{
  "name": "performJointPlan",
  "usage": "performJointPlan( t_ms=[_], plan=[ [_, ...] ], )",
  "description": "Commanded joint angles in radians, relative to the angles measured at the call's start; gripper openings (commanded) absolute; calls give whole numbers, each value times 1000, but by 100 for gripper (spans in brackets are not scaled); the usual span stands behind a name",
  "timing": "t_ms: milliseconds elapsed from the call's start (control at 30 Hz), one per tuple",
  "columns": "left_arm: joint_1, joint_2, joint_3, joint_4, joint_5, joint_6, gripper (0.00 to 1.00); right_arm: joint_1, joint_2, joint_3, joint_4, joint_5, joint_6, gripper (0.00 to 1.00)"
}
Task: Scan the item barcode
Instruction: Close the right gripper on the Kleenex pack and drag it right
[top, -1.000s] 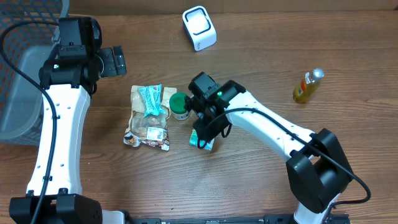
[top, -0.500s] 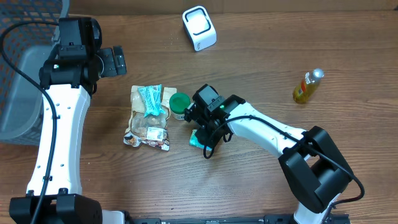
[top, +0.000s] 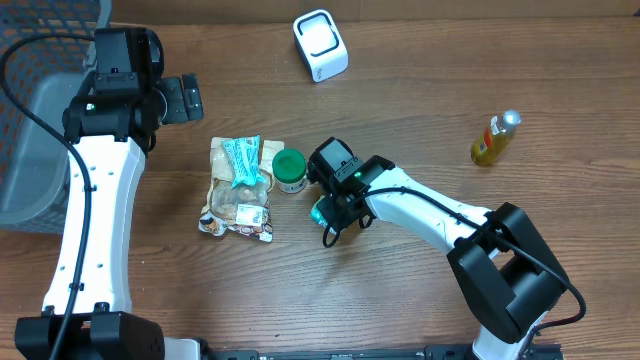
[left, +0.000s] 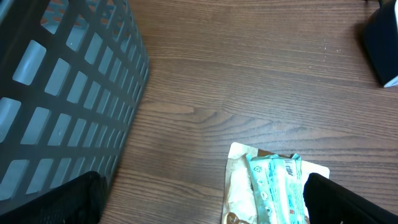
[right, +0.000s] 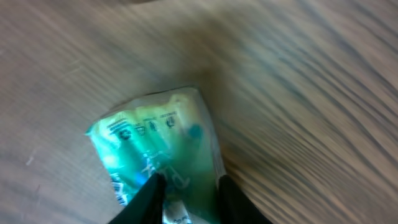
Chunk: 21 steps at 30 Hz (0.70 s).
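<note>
A crumpled green packet (right: 155, 146) lies on the wood table, and my right gripper (right: 188, 183) is shut on it, one black finger on each side of its near end. From overhead only a teal corner of the packet (top: 318, 211) shows under the right gripper (top: 326, 208). Dark print sits on the packet's left edge, too blurred to read. The white scanner (top: 320, 45) stands at the far middle of the table. My left gripper (top: 185, 98) hovers open at the far left, with nothing between its fingers (left: 68, 199).
A green-lidded jar (top: 290, 168) stands just left of the right gripper. Beside it lies a tan snack bag with a teal bar on top (top: 240, 185). A grey basket (top: 40, 150) sits at the left edge and a yellow bottle (top: 495, 138) at the right.
The right gripper has come down over the green packet and its fingers have narrowed onto it, covering most of it from above. The left arm has not moved.
</note>
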Motion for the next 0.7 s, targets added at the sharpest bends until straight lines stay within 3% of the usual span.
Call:
performJointPlan(
  t_ms=[0, 100, 300, 667],
  plan=[
    [-2, 1, 7, 1, -10, 7, 100, -19, -21, -13, 6, 124, 230, 28],
    [-2, 1, 7, 1, -10, 7, 100, -47, -21, -8, 7, 109, 299, 28],
    [-3, 1, 7, 1, -10, 7, 100, -145, -21, 34, -8, -121, 267, 28],
    [-3, 1, 7, 1, -10, 7, 100, -292, -21, 37, -22, -277, 236, 27]
  ],
)
